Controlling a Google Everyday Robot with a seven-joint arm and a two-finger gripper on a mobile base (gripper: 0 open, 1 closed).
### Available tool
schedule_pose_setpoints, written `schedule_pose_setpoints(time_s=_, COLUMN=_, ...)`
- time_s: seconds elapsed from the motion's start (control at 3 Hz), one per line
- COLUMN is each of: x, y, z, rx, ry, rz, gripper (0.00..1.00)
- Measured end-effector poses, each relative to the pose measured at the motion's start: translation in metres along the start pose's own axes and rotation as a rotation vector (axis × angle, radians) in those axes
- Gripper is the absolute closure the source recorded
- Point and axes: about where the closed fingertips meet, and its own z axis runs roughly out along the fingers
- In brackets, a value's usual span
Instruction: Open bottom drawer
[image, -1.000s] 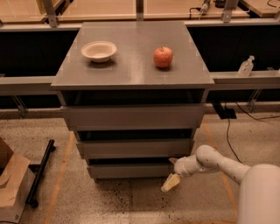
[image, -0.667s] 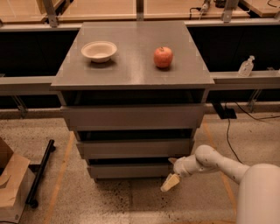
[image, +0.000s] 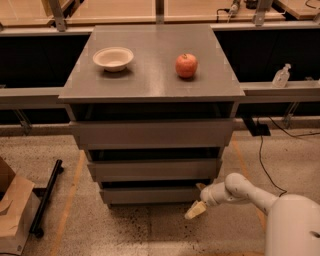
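Observation:
The bottom drawer (image: 152, 195) is the lowest, narrowest grey front of the cabinet, near the floor. It sits about flush under the middle drawer (image: 154, 169) and the top drawer (image: 152, 133). My gripper (image: 198, 200) reaches in from the right on a white arm (image: 250, 192). One pale finger (image: 195, 210) hangs below and in front of the drawer's right end. The other finger is at the drawer's upper right corner, by the dark gap above it.
A white bowl (image: 113, 58) and a red apple (image: 186, 65) stand on the cabinet top (image: 152, 85). A cardboard box (image: 12, 210) and a black bar (image: 46, 197) lie on the floor at left. A clear bottle (image: 281, 76) stands on the right ledge. A cable (image: 265, 165) runs on the floor at right.

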Motion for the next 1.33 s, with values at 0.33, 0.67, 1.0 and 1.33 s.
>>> schedule_pose_setpoints(time_s=0.33, x=0.018, y=-0.018, z=0.007, rx=0.032, ry=0.025, rz=0.000, gripper=0.00)
schedule_pose_setpoints(time_s=0.67, x=0.028, y=-0.031, z=0.018, rx=0.060, ry=0.067, rz=-0.024, gripper=0.00)
schedule_pose_setpoints(time_s=1.0, x=0.035, y=-0.043, z=0.030, rx=0.071, ry=0.072, rz=-0.035, gripper=0.00)
schedule_pose_setpoints(time_s=1.33, x=0.037, y=-0.056, z=0.041, rx=0.079, ry=0.060, rz=-0.043, gripper=0.00)
